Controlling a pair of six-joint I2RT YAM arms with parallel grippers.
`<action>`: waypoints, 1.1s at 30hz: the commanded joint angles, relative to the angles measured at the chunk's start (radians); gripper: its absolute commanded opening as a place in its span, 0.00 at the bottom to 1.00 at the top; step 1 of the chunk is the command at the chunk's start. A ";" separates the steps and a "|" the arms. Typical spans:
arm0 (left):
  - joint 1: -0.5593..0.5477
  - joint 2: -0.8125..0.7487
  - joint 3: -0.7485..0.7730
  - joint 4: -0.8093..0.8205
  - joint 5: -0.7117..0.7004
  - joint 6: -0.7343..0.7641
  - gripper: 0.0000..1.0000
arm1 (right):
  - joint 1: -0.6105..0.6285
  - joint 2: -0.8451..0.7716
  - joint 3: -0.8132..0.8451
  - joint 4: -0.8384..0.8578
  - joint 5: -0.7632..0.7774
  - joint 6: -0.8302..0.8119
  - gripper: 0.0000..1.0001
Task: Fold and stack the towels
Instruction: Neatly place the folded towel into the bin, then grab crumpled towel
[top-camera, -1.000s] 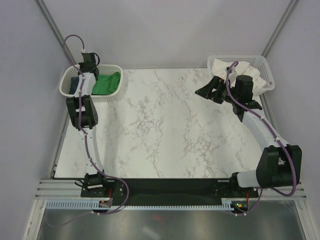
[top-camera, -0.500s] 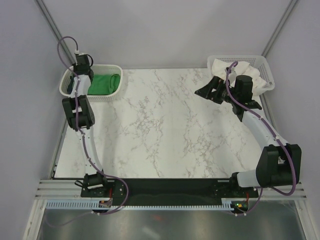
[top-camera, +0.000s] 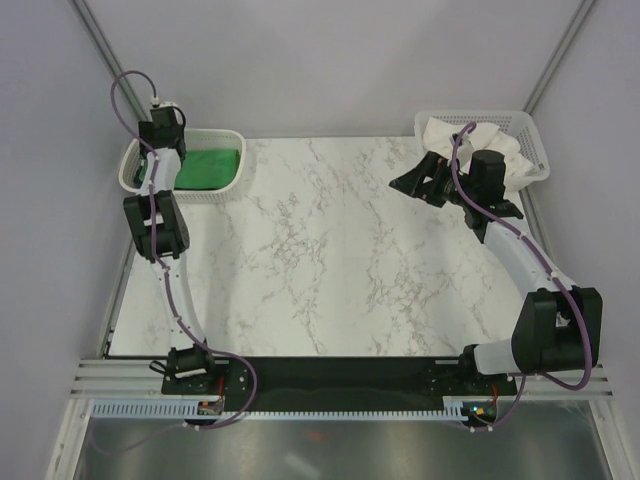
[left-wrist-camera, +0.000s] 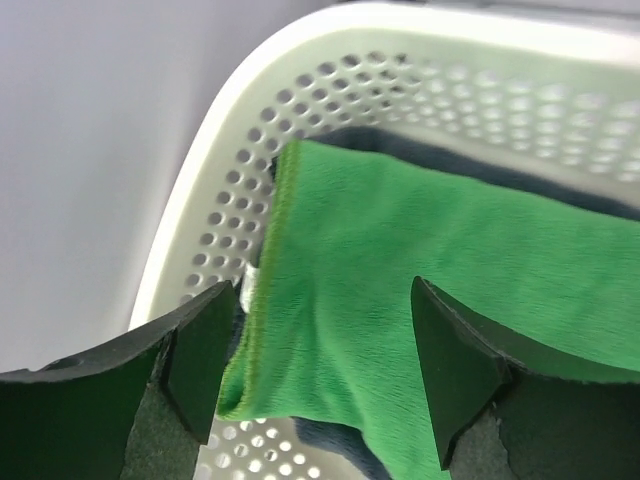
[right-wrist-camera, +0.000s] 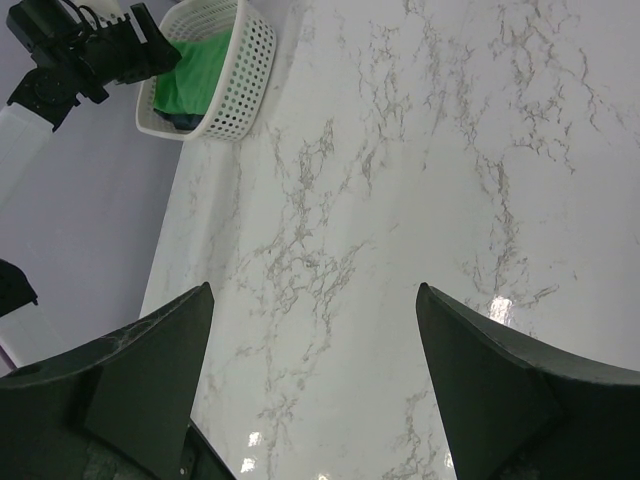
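Left end effector (left-wrist-camera: 318, 340) gapes empty above the soft, limp green towel (left-wrist-camera: 420, 240), best pinched at its hem, frame left; right end effector (right-wrist-camera: 312, 295) open, empty too.

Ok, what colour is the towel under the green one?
Dark navy. The navy towel shows best in the left wrist view.

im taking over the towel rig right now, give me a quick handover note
Left gripper: fingers open, nothing held, directly above the green towel.
Right gripper: fingers open, empty, over the table beside the right basket.
Towels: green one lies flat on the navy towel in the left basket; the white towel is bunched in the right basket, lying inside its rim.
Done: green and navy look stacked.
Left: take out the white towel, fold it, add it to the stack.
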 joint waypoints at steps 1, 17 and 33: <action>-0.045 -0.145 0.057 0.030 0.066 -0.054 0.79 | 0.002 -0.014 -0.009 0.036 -0.004 -0.004 0.91; -0.566 -0.679 -0.306 -0.166 0.428 -0.434 1.00 | -0.018 -0.008 0.263 -0.166 0.508 -0.027 0.90; -0.620 -1.198 -0.955 -0.183 0.973 -0.632 1.00 | -0.078 0.691 0.963 -0.482 0.830 -0.297 0.89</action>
